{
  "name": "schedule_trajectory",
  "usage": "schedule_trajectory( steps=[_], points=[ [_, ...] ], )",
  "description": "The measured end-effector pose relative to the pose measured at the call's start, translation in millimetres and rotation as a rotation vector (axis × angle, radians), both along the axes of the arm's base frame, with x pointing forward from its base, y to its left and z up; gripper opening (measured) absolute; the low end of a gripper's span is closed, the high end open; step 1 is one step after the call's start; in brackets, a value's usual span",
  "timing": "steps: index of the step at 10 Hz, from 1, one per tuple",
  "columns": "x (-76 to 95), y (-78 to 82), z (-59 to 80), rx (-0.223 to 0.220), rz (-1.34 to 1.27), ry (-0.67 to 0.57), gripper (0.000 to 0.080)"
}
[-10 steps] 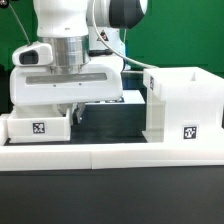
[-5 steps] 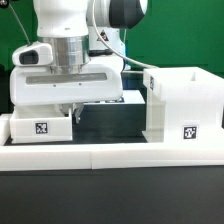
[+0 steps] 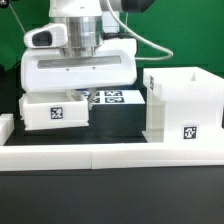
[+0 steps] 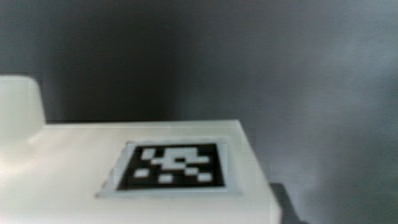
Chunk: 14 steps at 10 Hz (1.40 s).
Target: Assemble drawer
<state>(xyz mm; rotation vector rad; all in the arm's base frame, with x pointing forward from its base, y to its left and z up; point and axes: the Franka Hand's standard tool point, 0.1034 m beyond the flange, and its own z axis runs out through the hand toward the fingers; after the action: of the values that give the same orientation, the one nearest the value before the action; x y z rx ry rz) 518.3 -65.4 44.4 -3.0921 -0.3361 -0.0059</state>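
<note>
My gripper [image 3: 73,96] is shut on a small white tray [image 3: 55,112] and holds it above the black table, tilted slightly, with its square tag facing the camera. The left fingertip is hidden behind the tray's top edge; the right finger shows beside the tray's right end. The large box-shaped shell [image 3: 182,100] stands upright at the exterior view's right, open at the top, with a tag [image 3: 188,131] low on its front. The tray hangs to the left of the shell and apart from it. The wrist view shows the tray's white face [image 4: 71,160] and its tag [image 4: 175,166] close up. No fingers show there.
The long low white rail [image 3: 110,157] runs along the table's front. The marker board [image 3: 113,97] lies flat behind the tray, between it and the shell. A low white piece [image 3: 5,124] sits at the far left edge. A green wall stands behind.
The tray rested on the table by the rail at the left. Now the hand has risen and shifted right with the tray in it, uncovering the marker board.
</note>
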Motion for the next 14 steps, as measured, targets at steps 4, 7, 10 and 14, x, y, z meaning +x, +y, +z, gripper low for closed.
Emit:
schedule_trajectory(
  steps=[4, 7, 10, 14],
  points=[
    [2.5, -1.0, -0.4, 0.006, 0.04, 0.005, 0.0041],
    [2.2, -2.5, -1.1, 0.003, 0.205, 0.001, 0.0041],
    [1.4, 10.2, -6.1, -0.015, 0.466, -0.008, 0.0041],
    [-0.1, 5.6, -11.2, -0.008, 0.744, 0.02, 0.0041]
  ],
)
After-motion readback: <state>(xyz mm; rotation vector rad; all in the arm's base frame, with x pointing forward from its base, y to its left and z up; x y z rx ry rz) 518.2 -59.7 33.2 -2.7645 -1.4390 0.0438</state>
